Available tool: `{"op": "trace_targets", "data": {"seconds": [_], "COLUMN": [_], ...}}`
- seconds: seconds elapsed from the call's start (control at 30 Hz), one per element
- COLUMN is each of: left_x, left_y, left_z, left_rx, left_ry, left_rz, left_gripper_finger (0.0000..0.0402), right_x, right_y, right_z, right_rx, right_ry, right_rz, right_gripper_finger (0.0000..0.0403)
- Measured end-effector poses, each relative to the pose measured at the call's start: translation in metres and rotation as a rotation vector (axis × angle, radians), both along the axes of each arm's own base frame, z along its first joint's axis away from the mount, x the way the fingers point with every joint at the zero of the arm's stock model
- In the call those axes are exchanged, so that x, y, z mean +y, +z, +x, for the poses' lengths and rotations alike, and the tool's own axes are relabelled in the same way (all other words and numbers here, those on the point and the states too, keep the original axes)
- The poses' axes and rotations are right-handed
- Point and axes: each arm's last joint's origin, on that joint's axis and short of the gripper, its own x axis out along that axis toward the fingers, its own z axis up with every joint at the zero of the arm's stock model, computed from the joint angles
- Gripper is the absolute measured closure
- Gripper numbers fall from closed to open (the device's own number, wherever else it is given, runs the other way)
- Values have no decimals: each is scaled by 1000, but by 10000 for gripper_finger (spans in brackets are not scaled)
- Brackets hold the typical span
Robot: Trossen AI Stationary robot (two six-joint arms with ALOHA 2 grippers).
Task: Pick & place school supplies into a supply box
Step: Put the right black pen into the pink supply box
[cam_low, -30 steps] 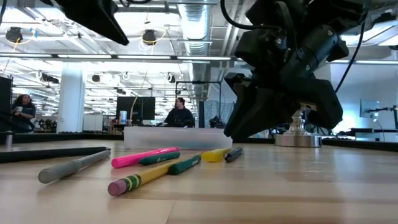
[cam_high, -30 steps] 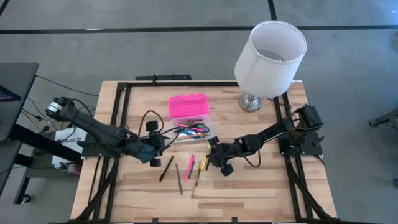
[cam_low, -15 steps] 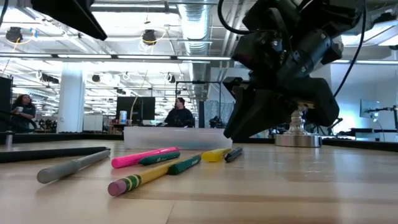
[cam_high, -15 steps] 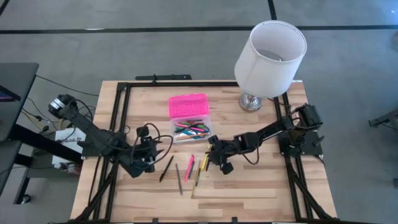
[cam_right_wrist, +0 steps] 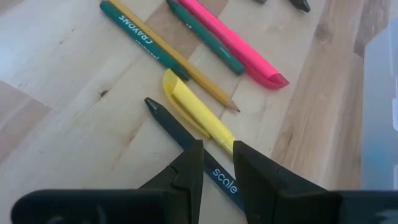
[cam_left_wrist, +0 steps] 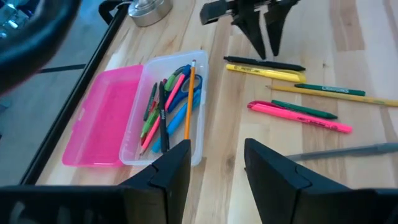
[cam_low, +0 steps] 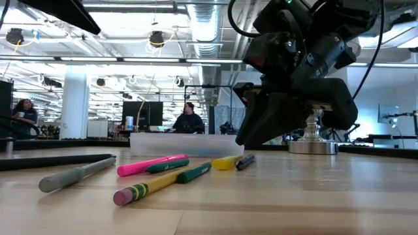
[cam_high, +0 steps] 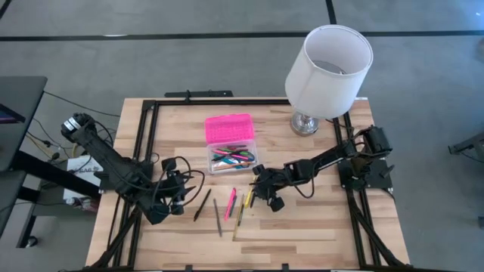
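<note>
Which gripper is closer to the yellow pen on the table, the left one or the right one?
Right. The right gripper hangs directly over the yellow pen, open. The left gripper is empty, off beyond the black pen.

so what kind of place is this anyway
Probably a robotics lab in a large open-plan office: a wooden table with two mounted arms, exposed ceiling ducts and lights, and people at monitors behind.

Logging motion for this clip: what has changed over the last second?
The left pincer has drawn back from beside the supply box toward the table's front-left, open and empty. The right pincer stays low over the yellow pen and black pen, open. The loose pens have not moved.
</note>
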Motion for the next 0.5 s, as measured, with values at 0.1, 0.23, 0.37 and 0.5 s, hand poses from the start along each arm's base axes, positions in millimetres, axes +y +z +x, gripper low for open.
{"op": "trace_targets", "data": {"seconds": [0.1, 0.23, 0.37, 0.5], "left_x": [-2, -3, -5, -5], "left_y": [0, 0, 0, 1], "left_z": [-2, -3, -4, -4], "left_rx": [-7, -14, -19, -20], "left_ry": [-6, -10, -13, -13], "left_rz": [2, 4, 5, 5], "left_gripper_finger": [256, 256, 256, 256], "right_x": [0, -4, -6, -8], "right_y": [1, -2, -9, -19], "right_z": [1, 2, 4, 8], "right_rx": [-11, -6, 4, 8], "right_ry": [5, -4, -1, -9], "right_rz": [-2, -2, 9, 17], "right_gripper_finger": [321, 321, 321, 321]}}
